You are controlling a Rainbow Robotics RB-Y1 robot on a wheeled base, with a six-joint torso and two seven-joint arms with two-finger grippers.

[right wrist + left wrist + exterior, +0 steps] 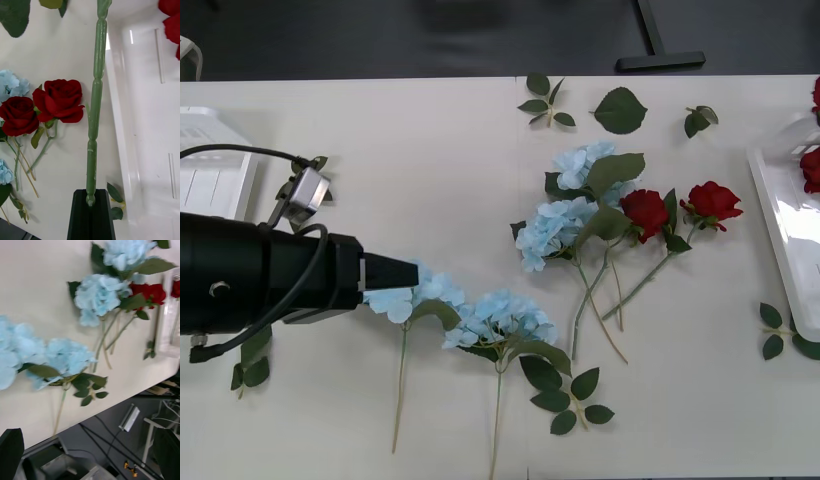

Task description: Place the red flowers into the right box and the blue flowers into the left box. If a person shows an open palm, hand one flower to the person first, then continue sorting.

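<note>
My left gripper [392,278] reaches in from the left and stands open, its tip well above a blue flower [425,292]. In the left wrist view its fingers [9,452] sit apart at the corners, with blue flowers [67,356] lying beyond them. Other blue flowers [555,228] lie mid-table next to two red flowers [645,212]. My right gripper [91,210] is shut on a long green stem [94,112] over the rim of the right box [150,131]. That stem's head is out of view. Red flowers [812,165] lie in the right box [778,215]. The left box [210,165] is at the far left.
Loose green leaf sprigs [545,100] lie along the far edge, and more leaves [570,400] lie near the front. A pair of leaves [772,330] sits beside the right box. The table's near edge [112,405] drops to cables and a floor.
</note>
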